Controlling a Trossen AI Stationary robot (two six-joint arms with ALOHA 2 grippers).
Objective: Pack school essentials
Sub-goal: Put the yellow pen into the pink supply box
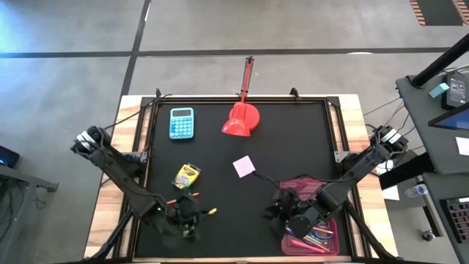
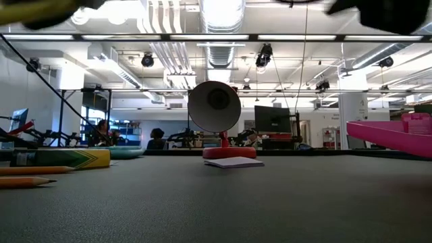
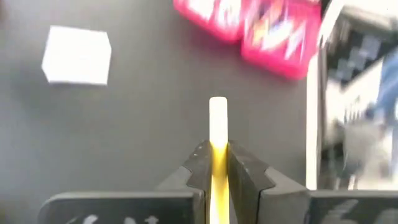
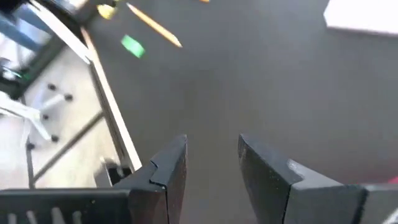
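My left gripper (image 1: 192, 215) is near the table's near edge, shut on a yellow pencil (image 3: 217, 118) that sticks out ahead of its fingers. My right gripper (image 4: 212, 163) is open over bare mat, just left of the open pink pencil case (image 1: 315, 233), which holds several pens and pencils. The yellow-green crayon box (image 1: 186, 176) lies flat left of centre. The pale pink note pad (image 1: 244, 166) lies flat mid-table. Two orange pencils (image 2: 30, 175) rest on the mat near the crayon box. The scissors are in the pink pencil case. My left gripper pinches the yellow pencil between its two fingers (image 3: 200, 163). The fingers lie along the pencil, and its pale free end (image 3: 217, 107) reaches out past their tips toward the table's right. The pencil looks lifted off the mat.
A light-blue calculator (image 1: 182, 122) lies at the far left of the mat. A red desk lamp (image 1: 242, 119) stands at the far edge, centre. Bare mat lies between the two grippers. The mat has a raised wooden border (image 1: 350, 117).
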